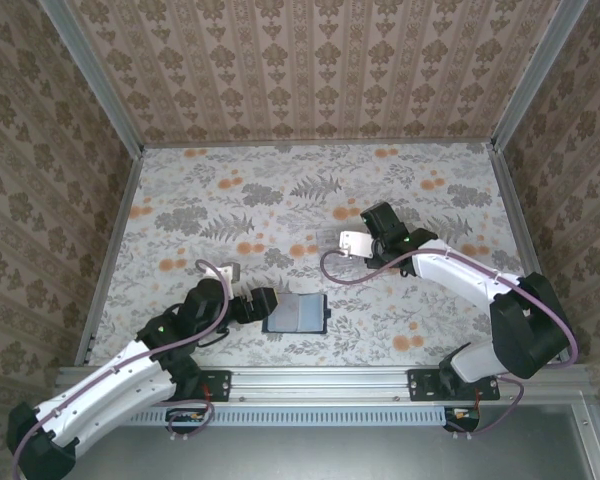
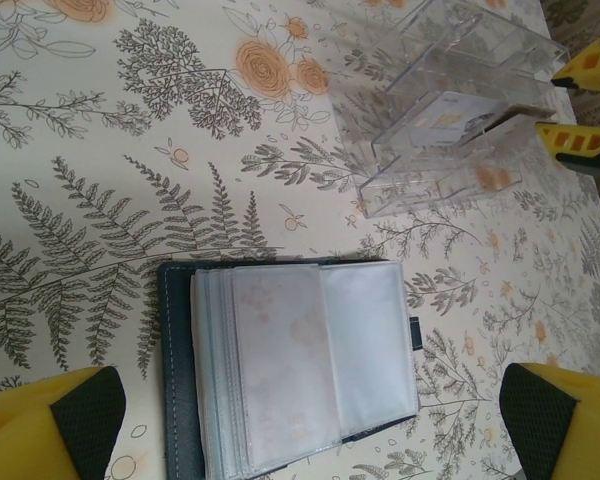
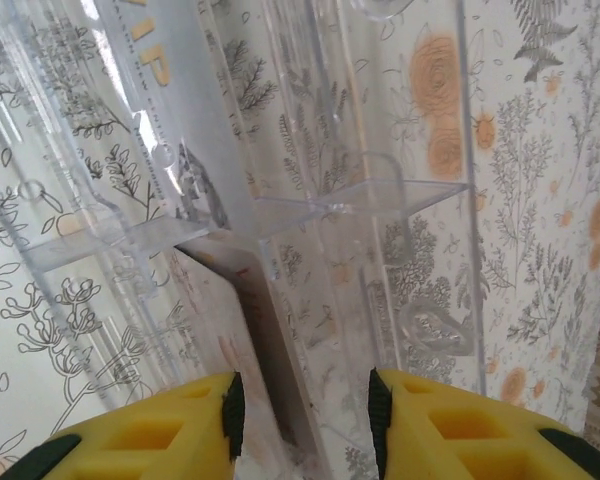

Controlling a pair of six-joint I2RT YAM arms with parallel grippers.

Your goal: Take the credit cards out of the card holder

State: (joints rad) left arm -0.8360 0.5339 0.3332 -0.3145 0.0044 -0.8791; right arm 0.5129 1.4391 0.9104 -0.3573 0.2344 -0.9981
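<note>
Bare counter (image 1: pixel 230 190) lies open across its far and left parts. A clear tray (image 2: pixel 450 100) stands beyond the open card holder (image 2: pixel 290 370), with a free strip between them. Papered walls (image 1: pixel 310 70) close three sides.

A table (image 1: pixel 280 190) covered in a pale floral print of orange blooms and grey ferns fills the middle of the top view. The card holder (image 1: pixel 295 313) lies flat and open at lower centre, its clear sleeves facing up. A clear plastic tray (image 2: pixel 450 110) lies near it, toward the frame's centre.
</note>
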